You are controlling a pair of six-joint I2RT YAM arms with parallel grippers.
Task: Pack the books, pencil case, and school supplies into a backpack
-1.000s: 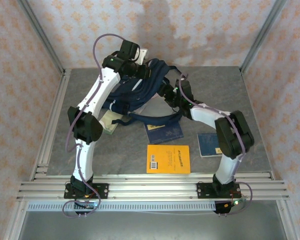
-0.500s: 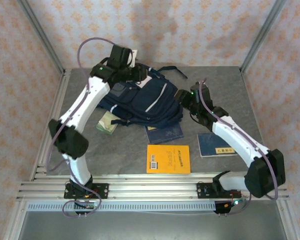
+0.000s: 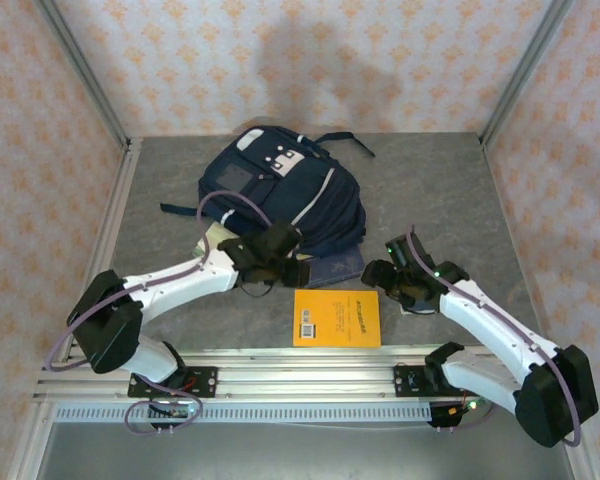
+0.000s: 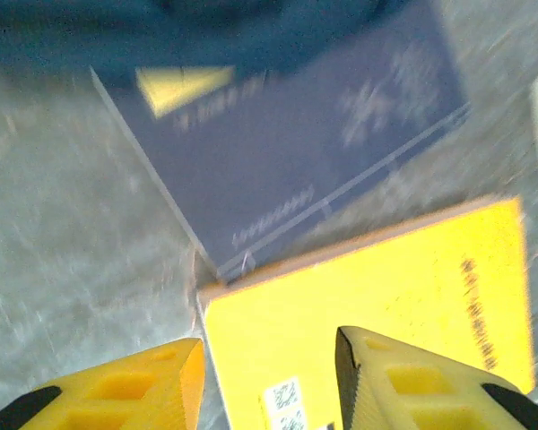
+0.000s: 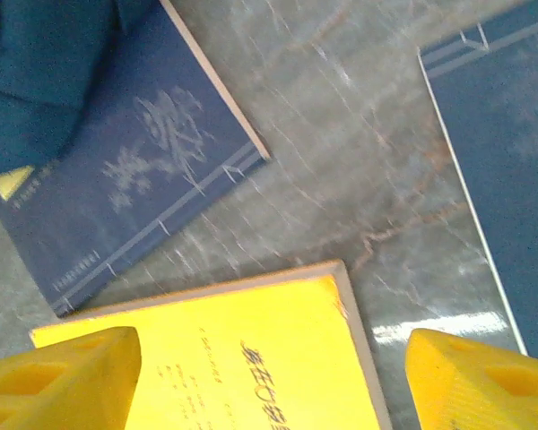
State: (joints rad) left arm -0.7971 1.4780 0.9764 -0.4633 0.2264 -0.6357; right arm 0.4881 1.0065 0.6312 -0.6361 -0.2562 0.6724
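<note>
The navy backpack lies flat at the back of the table, pocket patches up. One navy book pokes out from under its near edge, also in the wrist views. The orange-yellow book lies in front of it. My left gripper hovers open over the yellow book's barcode corner, holding nothing. My right gripper stands wide open over that book's other corner. A second navy book lies to the right. The pencil case is out of view.
A pale greenish packet peeks out at the backpack's left, beside my left arm. Backpack straps trail toward the back. Metal frame rails run along the near edge, and wallpapered walls close in the other sides.
Both arms have come down from the backpack to the near side, over the books. The backpack, let go, has settled flat. Both grippers have opened wider.
</note>
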